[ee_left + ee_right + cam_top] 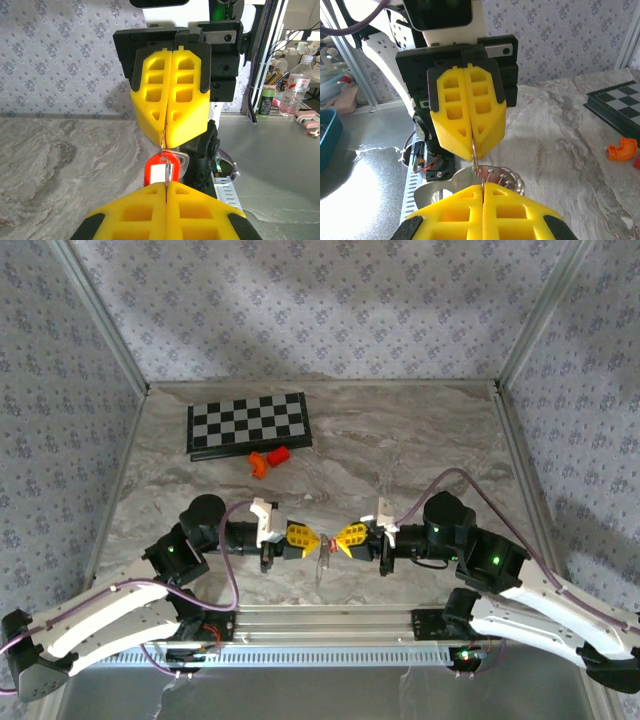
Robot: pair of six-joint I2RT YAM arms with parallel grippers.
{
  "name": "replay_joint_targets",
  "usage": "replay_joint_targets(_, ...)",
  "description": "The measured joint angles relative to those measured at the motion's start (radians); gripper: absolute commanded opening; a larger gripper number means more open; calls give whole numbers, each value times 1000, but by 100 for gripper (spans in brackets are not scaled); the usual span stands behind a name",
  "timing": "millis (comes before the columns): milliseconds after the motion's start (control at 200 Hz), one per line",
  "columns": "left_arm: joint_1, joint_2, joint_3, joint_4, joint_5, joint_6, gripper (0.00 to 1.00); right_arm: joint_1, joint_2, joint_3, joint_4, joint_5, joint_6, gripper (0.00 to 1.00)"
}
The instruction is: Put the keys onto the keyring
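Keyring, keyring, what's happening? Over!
Shut: left gripper, right gripper, tip to tip. Both pinching the keyring, keys beside it. Far behind: chessboard, orange blocks.

Chessboard, orange blocks crowd far left; right tabletop open.

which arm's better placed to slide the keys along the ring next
Right, probably. The keys lie at the tips of the right tool; the keyring has its red tag against the left tool, which suits holding steady. Both are shut on its ring.
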Motion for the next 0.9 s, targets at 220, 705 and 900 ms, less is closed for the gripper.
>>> replay_joint_targets(220,-6,0,0,0,-3,0,0,0,0,0,9,-2,0,0)
replay_joint_targets(705,-6,10,0,8,-35,6,0,7,22,3,14,-2,1,0)
replay_joint_targets(900,-8,18,0,18,-40,6,0,16,29,8,11,-1,0,0)
